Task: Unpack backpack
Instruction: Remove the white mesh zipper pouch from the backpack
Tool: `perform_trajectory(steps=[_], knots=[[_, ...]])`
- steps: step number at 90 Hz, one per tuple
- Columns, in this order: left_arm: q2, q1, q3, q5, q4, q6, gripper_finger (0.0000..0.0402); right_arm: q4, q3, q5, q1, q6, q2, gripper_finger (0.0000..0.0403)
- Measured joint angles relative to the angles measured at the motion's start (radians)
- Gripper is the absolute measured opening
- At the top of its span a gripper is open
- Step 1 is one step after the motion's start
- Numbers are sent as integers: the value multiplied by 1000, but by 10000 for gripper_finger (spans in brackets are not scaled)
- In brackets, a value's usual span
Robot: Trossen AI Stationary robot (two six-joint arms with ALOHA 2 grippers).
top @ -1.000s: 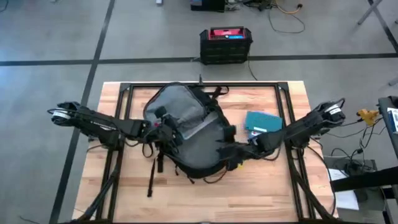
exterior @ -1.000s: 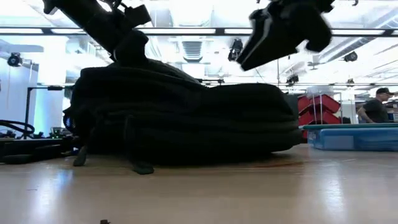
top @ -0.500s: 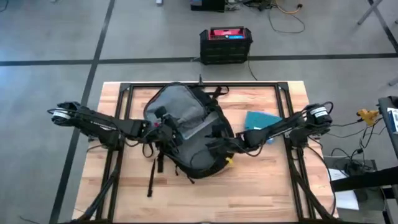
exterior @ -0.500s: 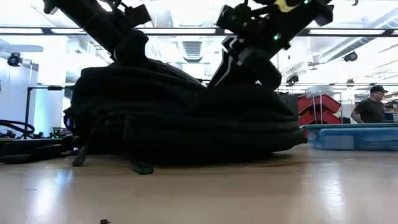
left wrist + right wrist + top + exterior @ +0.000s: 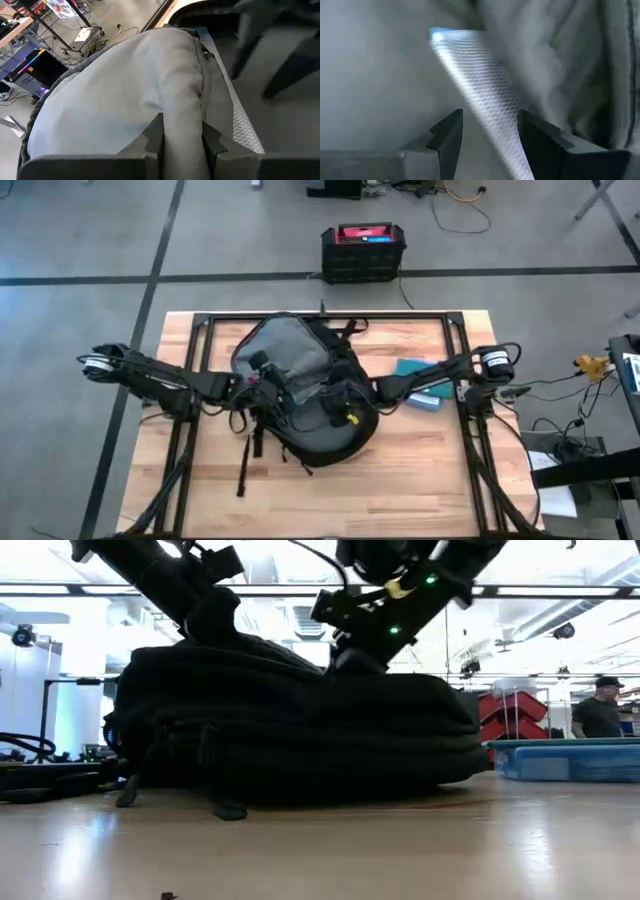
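Note:
The black backpack lies flat in the middle of the table, its grey-lined flap turned back toward the far left. My left gripper is shut on that flap at the backpack's left side. My right gripper reaches in from the table's right and stands open inside the backpack's opening. In the right wrist view a pale mesh strip of the lining runs between its fingers. The low view shows both arms coming down onto the backpack's top. My left gripper pinches a rolled fold of the grey flap's edge between its two fingers, coming from the table's left and slanting down. The flap stays open, and the rest of the backpack lies on the table. My right gripper: I cannot tell whether its fingers touch the mesh strip.
A teal flat box lies on the table right of the backpack, under my right arm. A black box with a red top stands on the floor beyond the far edge. Loose straps trail toward the near edge. A person stands far off.
My right gripper has moved from beside the backpack's right edge toward the table's left, over the backpack and down into its opening. The backpack and my left gripper have kept still.

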Motion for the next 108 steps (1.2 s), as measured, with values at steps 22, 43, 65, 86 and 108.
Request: perform_trajectory(steps=[22, 43, 65, 86, 108], knots=[[0, 0, 0, 17, 0, -1, 45, -107, 82, 4, -27, -53, 75, 178], [0, 1, 0, 20, 2, -8, 45, -105, 111, 65, -51, -61, 107, 167], [0, 1, 0, 24, 3, -8, 45, -105, 111, 85, -53, -29, 106, 144], [1, 1, 0, 25, 3, -8, 45, -98, 111, 91, -52, -33, 106, 138], [1, 0, 0, 25, 4, -9, 45, -93, 112, 98, -64, -15, 106, 130]])
